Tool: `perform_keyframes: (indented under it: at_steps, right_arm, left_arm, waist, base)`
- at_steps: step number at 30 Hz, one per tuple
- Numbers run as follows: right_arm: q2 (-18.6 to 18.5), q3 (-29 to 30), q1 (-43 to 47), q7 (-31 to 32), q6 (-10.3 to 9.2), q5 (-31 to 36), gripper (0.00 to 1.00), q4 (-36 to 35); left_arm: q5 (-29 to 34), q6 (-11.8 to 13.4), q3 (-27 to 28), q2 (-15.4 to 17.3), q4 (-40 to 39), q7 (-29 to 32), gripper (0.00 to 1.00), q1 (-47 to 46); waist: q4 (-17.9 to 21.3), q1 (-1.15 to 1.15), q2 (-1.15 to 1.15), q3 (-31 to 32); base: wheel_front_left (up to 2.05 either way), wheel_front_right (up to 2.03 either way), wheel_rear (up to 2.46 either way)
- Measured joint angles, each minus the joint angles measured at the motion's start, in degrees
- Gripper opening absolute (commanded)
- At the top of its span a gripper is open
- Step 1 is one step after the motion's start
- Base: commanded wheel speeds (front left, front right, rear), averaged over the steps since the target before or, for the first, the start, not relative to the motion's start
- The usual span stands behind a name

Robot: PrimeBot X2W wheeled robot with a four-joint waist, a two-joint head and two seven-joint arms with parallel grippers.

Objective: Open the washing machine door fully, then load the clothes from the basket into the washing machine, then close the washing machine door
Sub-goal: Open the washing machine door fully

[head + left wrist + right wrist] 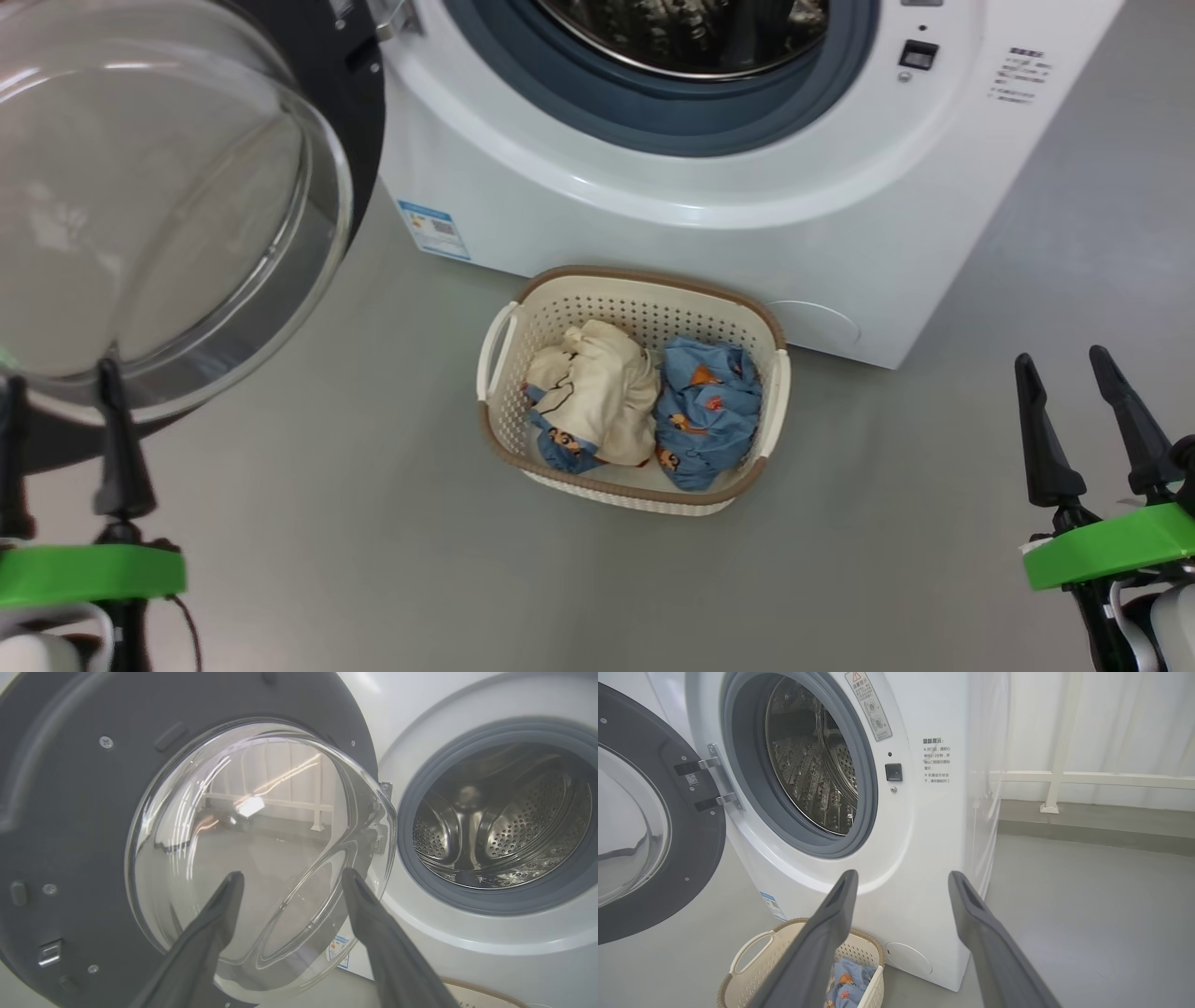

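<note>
Clothes (644,401) lie beyond the open, empty left pincer (61,373) and right pincer (1062,359), crumpled in the basket (635,273) on the floor. They look soft, light and limp, best pinched at a raised fold. Behind stands the washing machine (653,215), its door (359,112) wide open.

Washing machine door (140,215) swung open; cream and blue clothes (607,392) bunched in basket (644,278) before washing machine (653,233).

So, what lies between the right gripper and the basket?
Bare grey floor, as the head view shows; the right gripper and the basket stand apart.
</note>
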State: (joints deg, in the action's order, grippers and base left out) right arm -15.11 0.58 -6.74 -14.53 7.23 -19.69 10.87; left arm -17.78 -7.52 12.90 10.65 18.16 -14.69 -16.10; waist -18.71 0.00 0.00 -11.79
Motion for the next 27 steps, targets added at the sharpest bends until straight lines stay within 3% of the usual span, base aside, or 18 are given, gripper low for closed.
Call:
perform_keyframes:
  at_steps: [4,15,27]
  right_arm:
    - [0.6,0.0,0.4,0.0,0.00,0.0,1.00,-0.1]
    - [2.2,0.3,0.4,0.0,0.00,0.0,1.00,-0.5]
    - [3.1,1.2,2.7,0.0,0.00,0.0,1.00,-0.9]
  left_arm:
    - [-0.3,0.0,-3.3,-1.2,-1.9,0.0,1.00,1.5]
    - [-1.0,0.0,-11.1,-0.7,-7.6,0.0,1.00,4.5]
    - [-1.8,0.0,-13.8,0.2,-6.6,0.0,1.00,4.9]
  waist:
    - [1.8,0.00,0.00,0.5]
    - [8.5,0.00,0.00,0.9]
    - [16.2,0.01,0.00,1.8]
  base:
    - [0.00,0.00,0.00]
    - [0.00,0.00,0.00]
    - [0.00,0.00,0.00]
